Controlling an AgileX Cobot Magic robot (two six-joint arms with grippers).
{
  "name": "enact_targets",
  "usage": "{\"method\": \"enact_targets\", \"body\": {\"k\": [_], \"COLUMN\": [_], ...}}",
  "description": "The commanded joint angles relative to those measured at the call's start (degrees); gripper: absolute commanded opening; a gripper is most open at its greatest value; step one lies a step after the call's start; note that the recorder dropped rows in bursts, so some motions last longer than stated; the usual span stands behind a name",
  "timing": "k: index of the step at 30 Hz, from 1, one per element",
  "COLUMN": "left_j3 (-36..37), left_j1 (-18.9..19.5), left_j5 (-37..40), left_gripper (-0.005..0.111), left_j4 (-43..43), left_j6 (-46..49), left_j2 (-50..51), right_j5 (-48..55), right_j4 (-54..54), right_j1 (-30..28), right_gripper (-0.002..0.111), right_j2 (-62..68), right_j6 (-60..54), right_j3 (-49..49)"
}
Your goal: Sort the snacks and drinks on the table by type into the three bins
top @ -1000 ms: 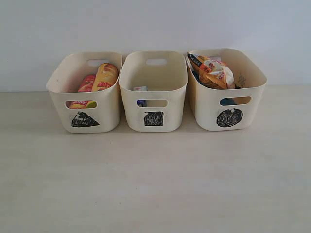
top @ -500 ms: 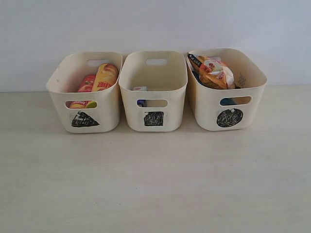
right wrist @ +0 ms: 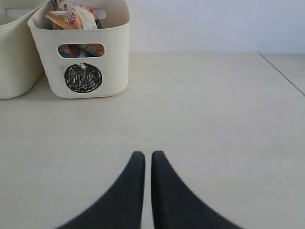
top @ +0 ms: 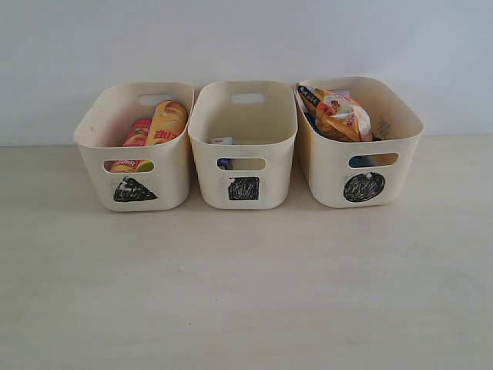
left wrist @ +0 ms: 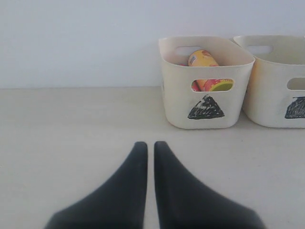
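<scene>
Three cream bins stand in a row on the beige table. The triangle bin holds the yellow chip tube and the pink-magenta tube. In the square bin a white carton shows low inside, with a dark one behind the handle hole. The circle bin holds the orange-black-white bag; blue shows through its handle hole. Neither gripper appears in the exterior view. My left gripper is shut and empty, short of the triangle bin. My right gripper is shut and empty, short of the circle bin.
A plain pale wall rises behind the bins. In the right wrist view the table's edge runs diagonally at the far right, with another surface beyond it.
</scene>
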Motion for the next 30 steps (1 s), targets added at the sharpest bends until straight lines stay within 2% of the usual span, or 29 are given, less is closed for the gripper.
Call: {"method": "enact_targets", "body": {"k": [1,9,30], "left_j3": [0.22,0.22,0.22], "left_j1": [0.99,0.98,0.98], "left_j5": [0.79,3.43,3.42], "left_gripper": [0.004,0.004,0.004], "left_j4": [-0.88,-0.69,-0.67], "left_j6": [0.33,0.33,0.33], "left_j2": [-0.2,-0.2,-0.2], "right_j5": [-0.22,-0.22,-0.22], "right_j4": [0.01,0.01,0.01], "right_j1": [-0.35,-0.35,-0.35], "right_gripper": [0.002,0.002,0.002], "right_j2": [-0.27,-0.27,-0.27], "right_j6": [0.0,0.0,0.0], "right_j3": [0.27,0.27,0.27]}}
